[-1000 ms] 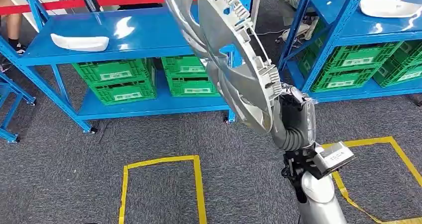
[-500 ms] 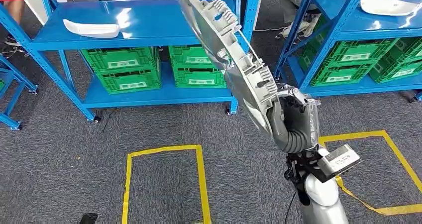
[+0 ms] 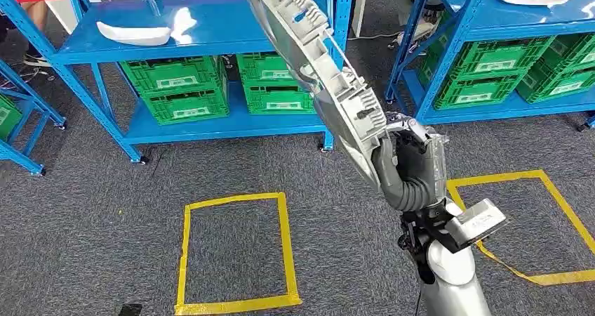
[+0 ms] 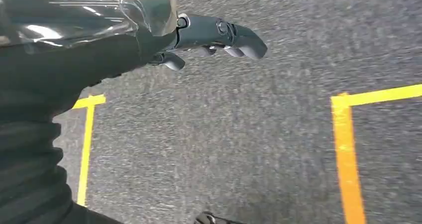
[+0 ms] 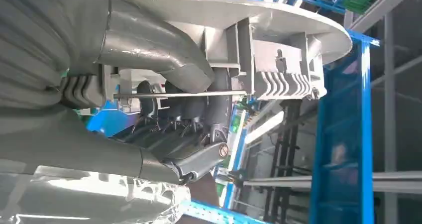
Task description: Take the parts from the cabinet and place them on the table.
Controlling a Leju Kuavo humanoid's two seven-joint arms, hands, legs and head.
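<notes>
A: Right hand (image 3: 410, 168) is up in front of the robot, thumb and dark fingers clamped on the lower edge of a big silver-grey moulded plastic part (image 3: 319, 70), ribbed and clipped on its back.

B: And the part itself?

A: It rises from the hand on a slant, up and away to the hand's left, its top past the picture edge. The wrist camera shows the thumb (image 5: 154, 50) pressed on the part's flat face, the fingers hooked behind a thin metal rod.

B: What lies beyond it?

A: Blue steel racks (image 3: 210, 31) with green crates (image 3: 179, 95) beyond the hand, a white curved part (image 3: 133, 32) on one shelf. Yellow tape squares (image 3: 235, 249) on the grey carpet below.

B: The left hand (image 4: 209, 35)?

A: Hanging over the carpet, fingers apart, holding nothing.
</notes>
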